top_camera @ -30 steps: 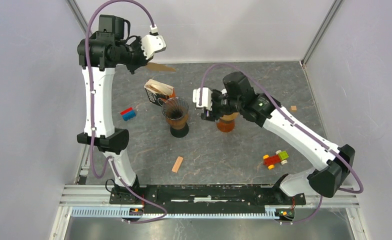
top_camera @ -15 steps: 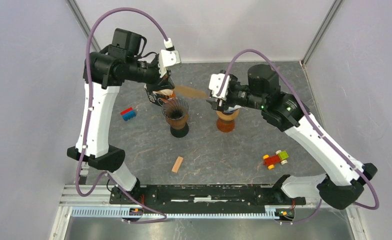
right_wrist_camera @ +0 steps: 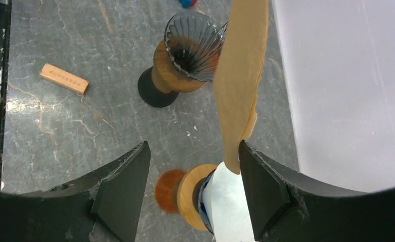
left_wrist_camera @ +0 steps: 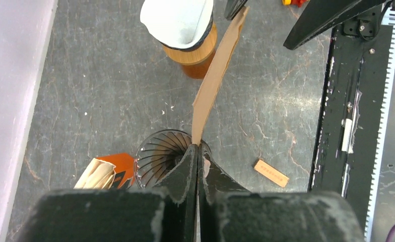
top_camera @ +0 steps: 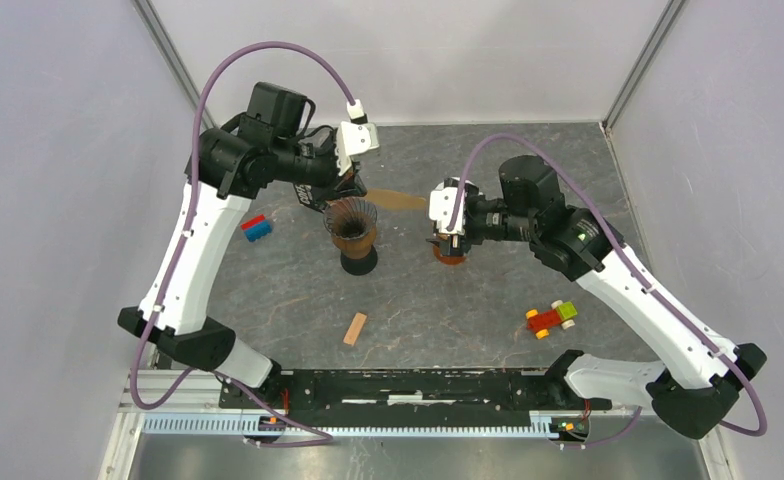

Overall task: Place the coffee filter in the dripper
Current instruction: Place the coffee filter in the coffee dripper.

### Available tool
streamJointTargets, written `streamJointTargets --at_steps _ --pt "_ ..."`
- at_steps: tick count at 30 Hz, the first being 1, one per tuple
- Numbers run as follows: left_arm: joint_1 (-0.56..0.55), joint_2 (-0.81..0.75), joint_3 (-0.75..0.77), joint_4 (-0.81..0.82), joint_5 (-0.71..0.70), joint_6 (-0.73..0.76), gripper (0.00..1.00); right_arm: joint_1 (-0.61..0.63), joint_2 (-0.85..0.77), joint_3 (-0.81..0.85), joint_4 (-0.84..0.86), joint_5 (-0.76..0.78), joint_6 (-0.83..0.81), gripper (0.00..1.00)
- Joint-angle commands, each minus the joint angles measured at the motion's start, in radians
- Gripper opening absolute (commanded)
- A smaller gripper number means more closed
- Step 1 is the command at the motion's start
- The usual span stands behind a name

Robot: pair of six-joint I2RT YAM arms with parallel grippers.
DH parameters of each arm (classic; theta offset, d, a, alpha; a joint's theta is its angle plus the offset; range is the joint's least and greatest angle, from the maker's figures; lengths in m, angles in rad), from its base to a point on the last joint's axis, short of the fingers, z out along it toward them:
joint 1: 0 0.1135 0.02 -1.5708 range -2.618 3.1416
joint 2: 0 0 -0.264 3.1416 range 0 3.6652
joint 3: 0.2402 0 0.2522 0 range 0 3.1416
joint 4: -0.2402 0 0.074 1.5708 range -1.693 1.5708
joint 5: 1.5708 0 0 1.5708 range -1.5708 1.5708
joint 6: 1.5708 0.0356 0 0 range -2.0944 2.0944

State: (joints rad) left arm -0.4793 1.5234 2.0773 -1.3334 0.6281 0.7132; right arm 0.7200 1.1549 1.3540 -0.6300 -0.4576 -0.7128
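**While the left hand pinches the brown filter, the right hand stands open at its far end**

Seen from above, both arms reach in over the middle of the bench (top_camera: 438,310). The left arm bends in from the left, and the right arm stretches up from the near right corner. The left hand (top_camera: 353,190) sits over the far side of the glass dripper (top_camera: 352,222), and the coffee filter (top_camera: 393,198) runs flat from it towards the right hand (top_camera: 436,222).

The overhead view does not show the grip, but the left wrist camera does. There the left hand (left_wrist_camera: 196,151) has its fingers pressed tight together on one edge of the filter (left_wrist_camera: 215,75). The paper is held in the air above the rim of the dripper (left_wrist_camera: 160,156), not inside it. An orange box of filters (left_wrist_camera: 105,171) shows beside the dripper in this view.

The right wrist camera gives the other side. The right hand (right_wrist_camera: 193,148) is spread wide and holds nothing. The filter (right_wrist_camera: 241,85) hangs edge-on with its tip just inside one finger, though I cannot tell whether they touch. Below that hand stands a second dripper with a white filter (right_wrist_camera: 225,201). The glass dripper (right_wrist_camera: 193,45) and a small wooden block (right_wrist_camera: 64,78) lie beyond.

Only the overhead view takes in all of the toy car (top_camera: 551,318) and the red and blue blocks (top_camera: 257,228).
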Motion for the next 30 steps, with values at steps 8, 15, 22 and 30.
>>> streamJointTargets --at_steps 8,15,22,30 --pt "-0.017 -0.107 -0.153 0.177 0.03 -0.057 0.02 -0.032 -0.008 -0.061 0.084 0.002 0.025 0.7" --pt "-0.016 -0.145 -0.215 0.211 0.064 -0.08 0.02 -0.039 0.014 -0.065 0.095 -0.058 0.032 0.47" --pt "-0.016 -0.174 -0.293 0.258 0.085 -0.094 0.02 -0.049 0.021 -0.061 0.094 -0.108 0.035 0.01" --pt "-0.016 -0.167 -0.37 0.394 0.21 -0.205 0.51 -0.054 -0.005 -0.127 0.088 -0.083 -0.038 0.0"
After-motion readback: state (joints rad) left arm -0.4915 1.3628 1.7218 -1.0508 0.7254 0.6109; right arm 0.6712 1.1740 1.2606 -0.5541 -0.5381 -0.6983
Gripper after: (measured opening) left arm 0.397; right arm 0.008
